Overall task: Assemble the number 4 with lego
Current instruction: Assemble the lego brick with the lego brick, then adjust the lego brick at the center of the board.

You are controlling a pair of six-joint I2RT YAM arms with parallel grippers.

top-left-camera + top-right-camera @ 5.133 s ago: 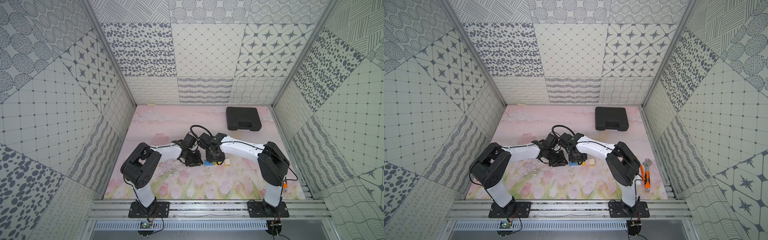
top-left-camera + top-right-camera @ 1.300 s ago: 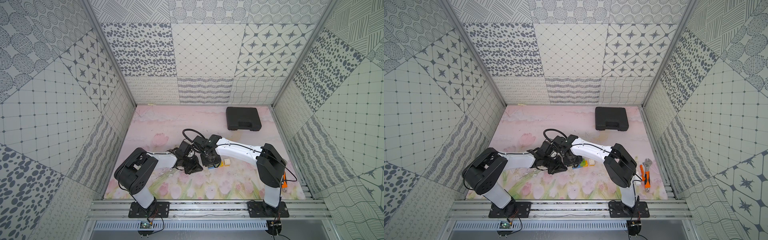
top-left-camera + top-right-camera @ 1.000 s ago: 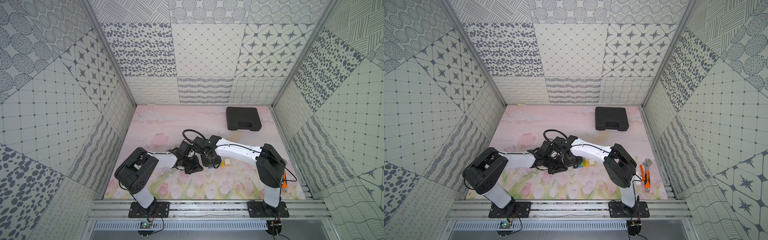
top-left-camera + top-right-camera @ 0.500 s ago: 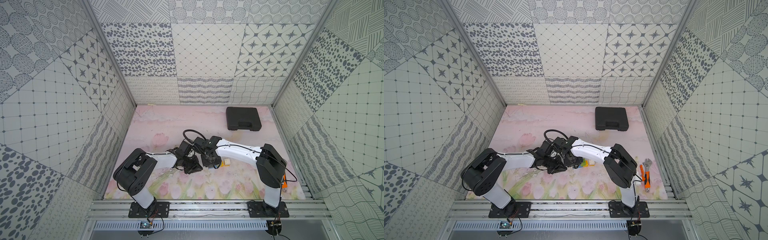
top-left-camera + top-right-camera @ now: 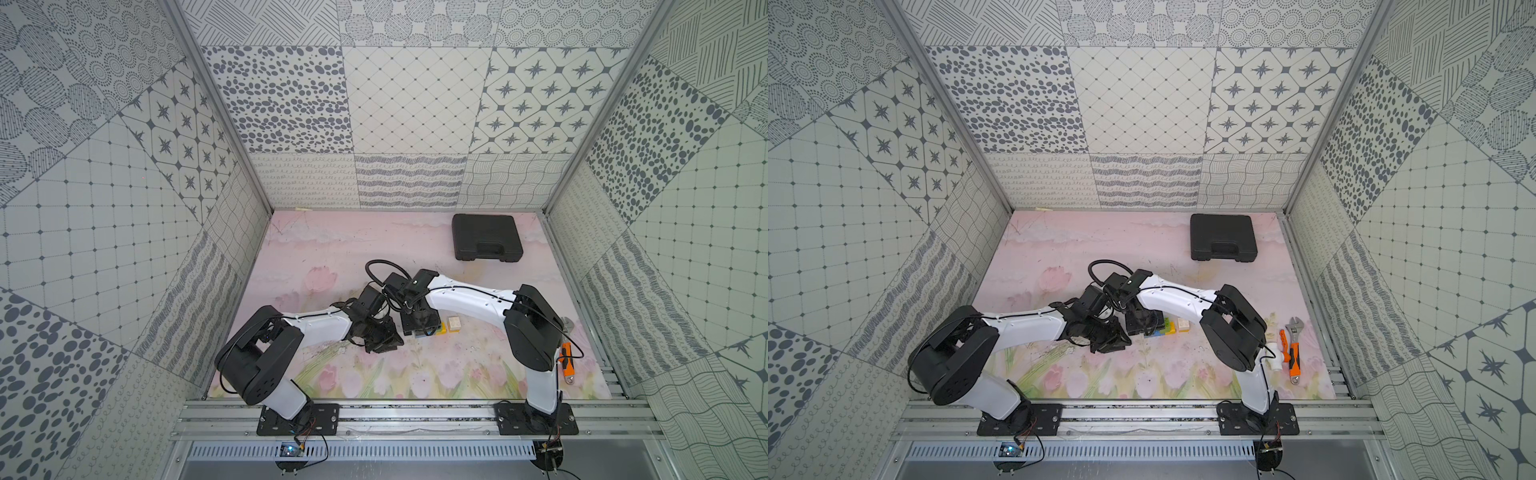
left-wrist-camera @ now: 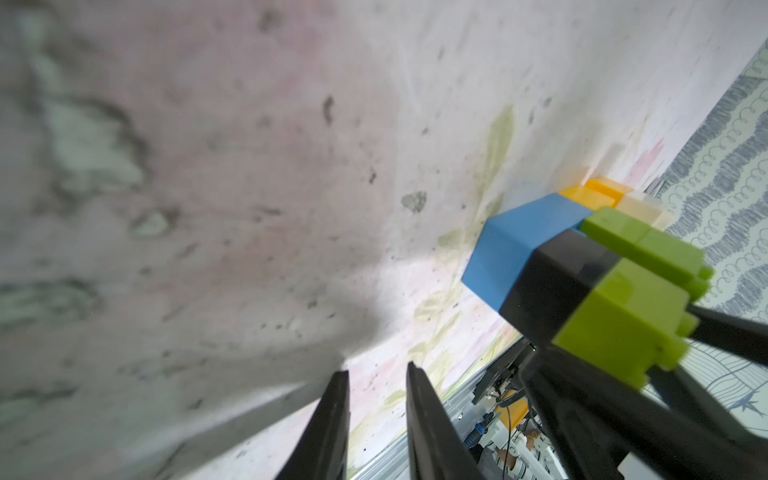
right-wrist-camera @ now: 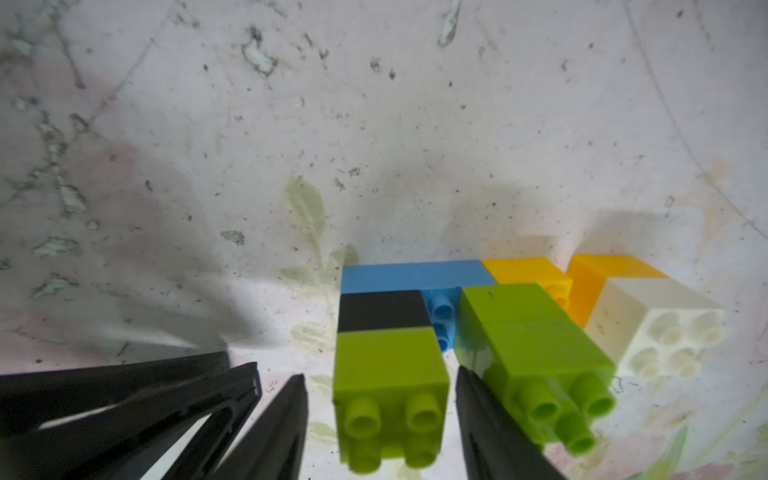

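Lego brick (image 7: 390,361) between parted right gripper (image 7: 380,374)

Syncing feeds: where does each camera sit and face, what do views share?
Top view: high at the front, looking down at the mat; both arms show.
Top view: beside it, same aim, arms, black case.
Left wrist: along left gripper toward the lego figure.
Right wrist: down right gripper, astride a green brick.
Both wrists share the lego figure.
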